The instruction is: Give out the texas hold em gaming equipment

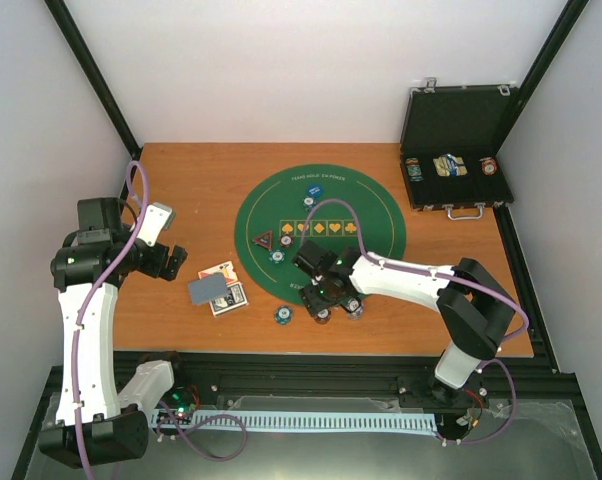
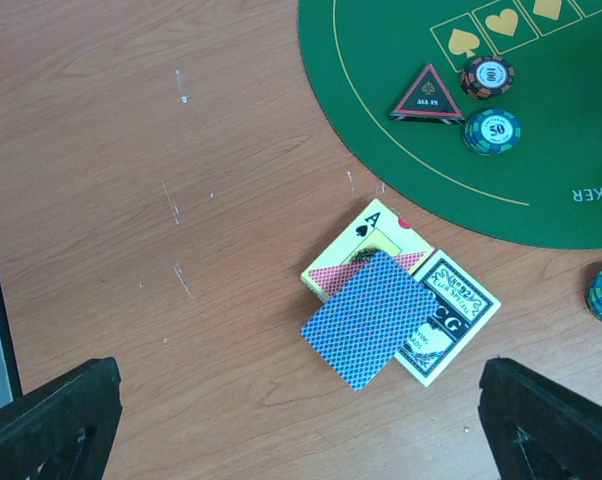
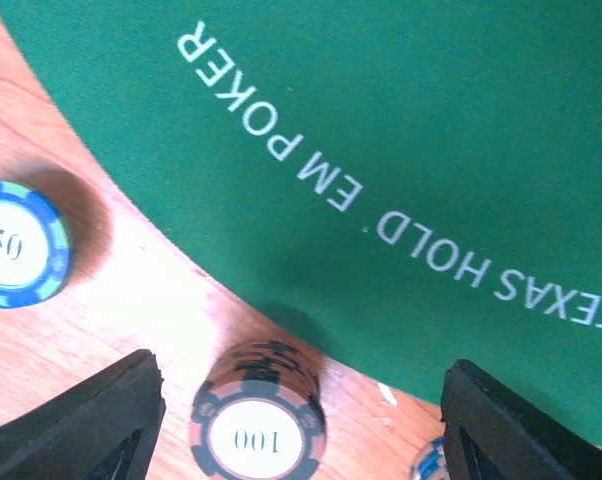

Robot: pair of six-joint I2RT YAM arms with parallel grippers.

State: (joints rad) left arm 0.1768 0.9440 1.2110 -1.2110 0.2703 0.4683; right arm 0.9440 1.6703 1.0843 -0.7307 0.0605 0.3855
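The wooden table [image 1: 181, 180] carries a round green mat [image 1: 376, 250] at its middle. An open black case [image 1: 456, 120] stands at 2 o'clock from the mat, and only the top view shows it, with chips and a deck in its tray.

The left arm reaches in from 9 o'clock. Its left gripper [image 1: 176, 262] hangs over bare wood, just at 9 o'clock of the playing cards [image 1: 216, 288]. The left wrist view shows both fingers [image 2: 51, 420] spread wide with nothing between them. It also shows what the top view blurs: a blue-backed stack [image 2: 366, 320] lies across an ace-of-spades card [image 2: 376, 235] and a black-and-white patterned box [image 2: 456, 310], all on wood off the mat's 8 o'clock edge.

The right gripper [image 1: 331, 300] sits at the mat's 6 o'clock rim. Its wrist view shows the fingers [image 3: 81, 420] parted, with a dark stack of 100 chips [image 3: 258, 425] standing on wood between them, touching neither. A blue-green 50 chip [image 3: 16, 243] lies apart at 10 o'clock of that stack; the top view places it [image 1: 283, 314] just off the mat.

On the mat's 9 o'clock side the triangle marker [image 2: 428, 95] lies flat, with a 100 chip [image 2: 486, 76] just at its 2 o'clock and a second 50 chip [image 2: 491, 131] just at its 4 o'clock.
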